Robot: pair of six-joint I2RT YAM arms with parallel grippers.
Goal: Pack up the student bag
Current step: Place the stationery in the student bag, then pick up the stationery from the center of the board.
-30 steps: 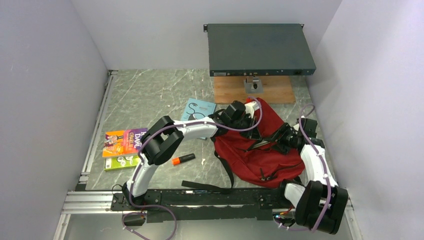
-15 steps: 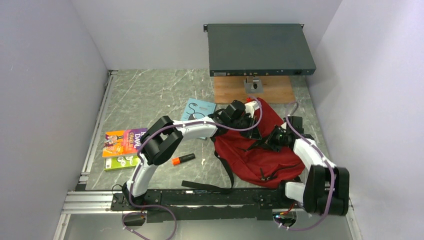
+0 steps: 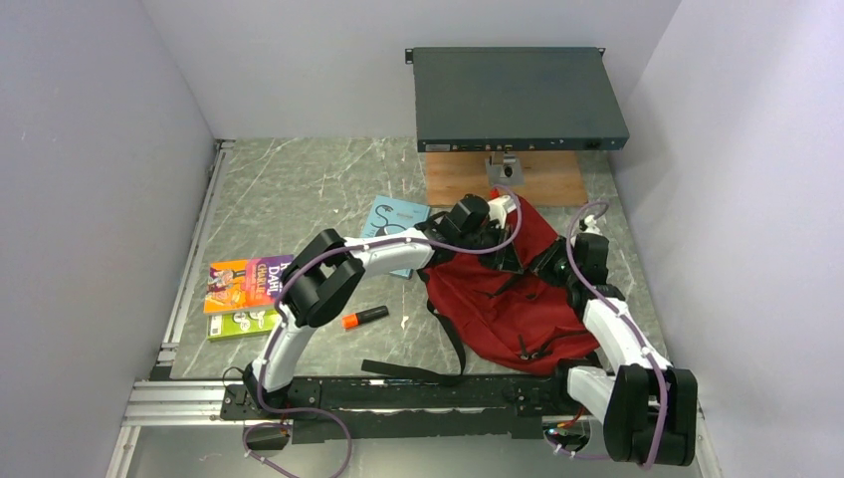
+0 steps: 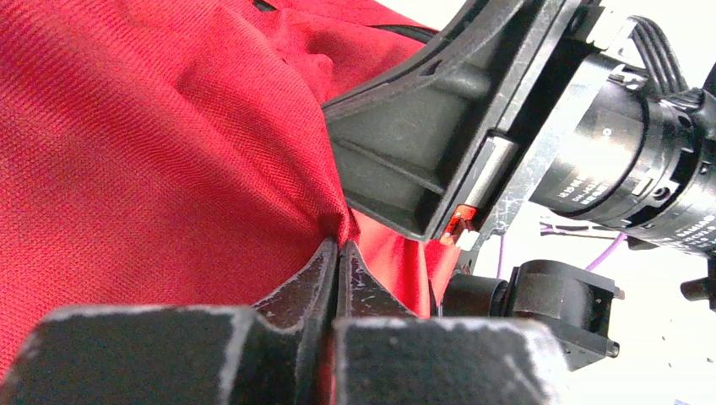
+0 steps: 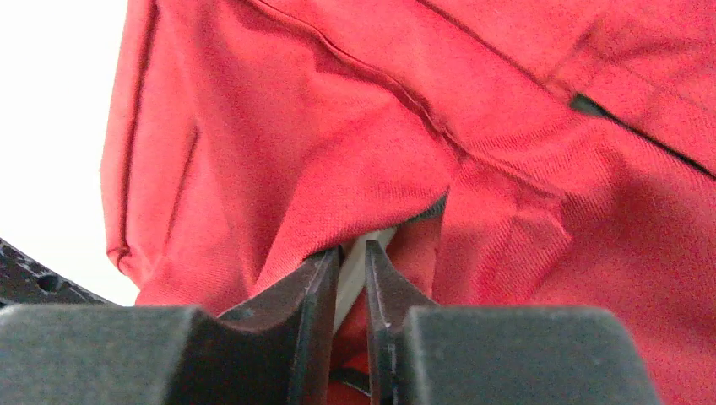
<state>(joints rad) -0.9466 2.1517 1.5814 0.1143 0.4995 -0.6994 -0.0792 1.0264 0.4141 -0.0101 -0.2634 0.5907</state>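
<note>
The student bag, dark red with black straps, lies crumpled right of the table's middle. My left gripper sits at its upper left edge. In the left wrist view, that gripper is shut on a pinched fold of the bag's red fabric, with the right arm's black body close behind. My right gripper is at the bag's upper right. In the right wrist view, its jaws stand almost together, with a fold of the red cloth and a pale strip between them.
A teal book lies just left of the bag, partly under my left arm. A colourful book and a green one lie at the left, with an orange marker nearby. A dark flat device stands on a wooden board at the back.
My right gripper has moved a little toward the back over the bag, and its jaws have narrowed onto the fabric. The left arm has kept still.
</note>
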